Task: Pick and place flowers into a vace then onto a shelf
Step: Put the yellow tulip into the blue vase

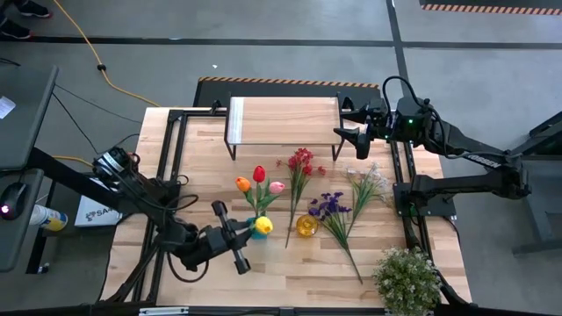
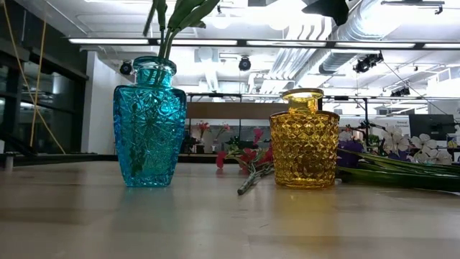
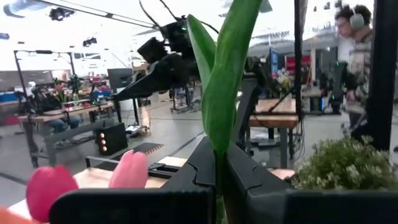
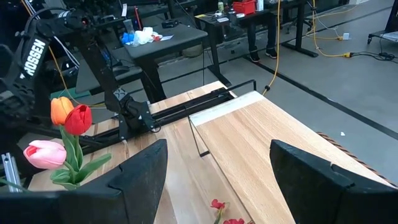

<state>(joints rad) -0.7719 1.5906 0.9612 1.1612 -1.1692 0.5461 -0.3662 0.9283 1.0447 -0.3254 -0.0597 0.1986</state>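
A blue glass vase (image 2: 149,122) holds orange, red and pink tulips (image 1: 258,180). A yellow tulip (image 1: 262,226) stands upright just beside them, with my left gripper (image 1: 250,231) shut on its stem. Whether its lower end is in the vase is hidden. An amber vase (image 1: 306,226) stands to the right. Red (image 1: 300,162), purple (image 1: 329,207) and white (image 1: 369,181) sprays lie flat on the table. The shelf (image 1: 283,118) stands at the far middle, and my right gripper (image 1: 345,132) hangs open off its right end. My left gripper pinches the yellow tulip's green stem, where a long leaf joins it (image 3: 217,163), between its two fingers. The fingers come nearly level from the table's near left and lie across the stem. The leaf rises upright above the fingers; the stem below them is hidden.
A bushy potted plant (image 1: 407,279) sits at the near right corner. Black frame rails (image 1: 176,149) run along the table's left and right sides. Bare wood lies in front of both vases. A person (image 3: 357,50) stands in the room beyond the table.
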